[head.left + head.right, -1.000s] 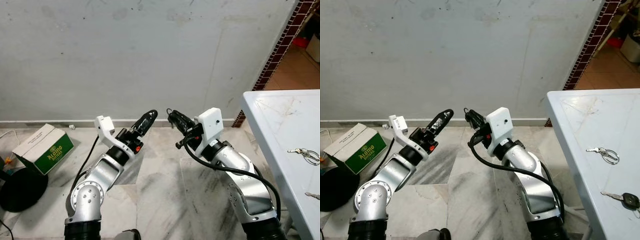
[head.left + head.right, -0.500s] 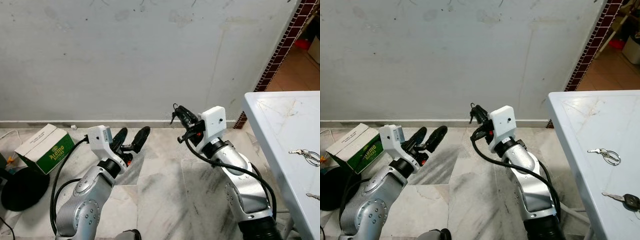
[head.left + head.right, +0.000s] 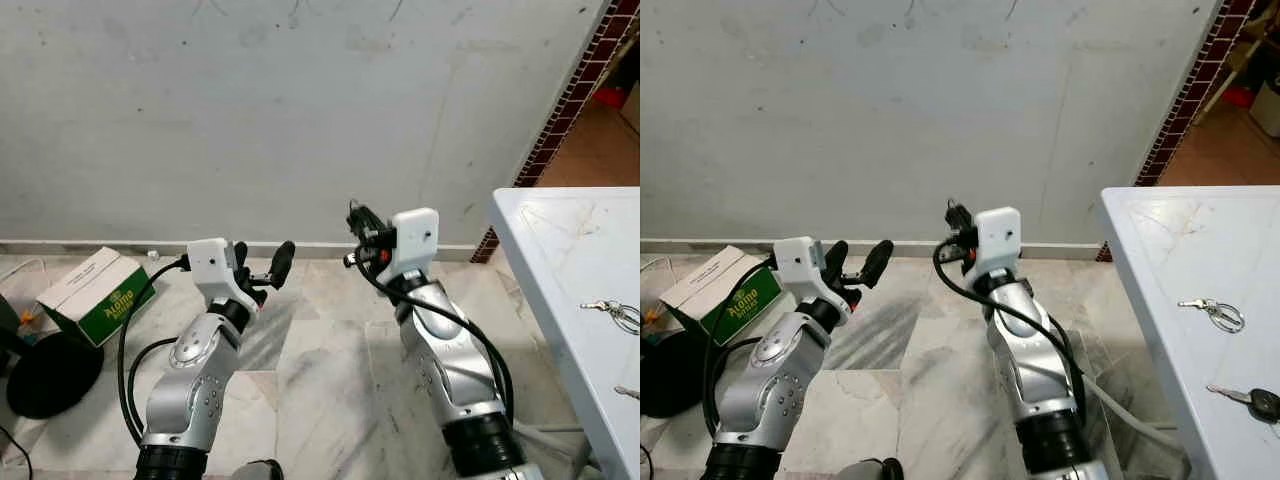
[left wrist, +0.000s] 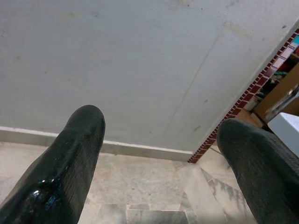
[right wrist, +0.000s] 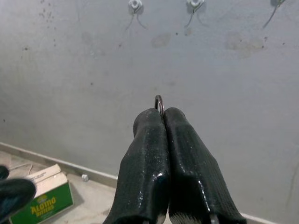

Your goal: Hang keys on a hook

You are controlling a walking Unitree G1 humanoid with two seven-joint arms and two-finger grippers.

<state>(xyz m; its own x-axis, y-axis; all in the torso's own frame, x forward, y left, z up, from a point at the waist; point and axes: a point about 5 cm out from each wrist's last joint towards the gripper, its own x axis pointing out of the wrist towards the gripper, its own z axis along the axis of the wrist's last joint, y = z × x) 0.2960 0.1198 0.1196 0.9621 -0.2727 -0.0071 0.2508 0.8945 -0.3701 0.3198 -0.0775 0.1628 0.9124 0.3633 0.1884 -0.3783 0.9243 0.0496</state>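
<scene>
1. Right gripper [image 5: 163, 114] raised toward grey wall, jaws pinched on thin metal key ring [image 5: 159, 102]; keys hidden.
2. Left gripper [image 3: 262, 262] raised, jaws apart, empty.
3. White wall hooks [image 5: 135, 5] high above.

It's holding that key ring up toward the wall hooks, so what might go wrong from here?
The right tool pinches the key ring with only a thin sliver showing above its fingertips, so it could slip out or miss a hook. The hooks on the wall look small and sit well above the ring, so aiming may be tricky. The left tool hangs open, holding nothing, and seems badly placed to catch a drop.
</scene>
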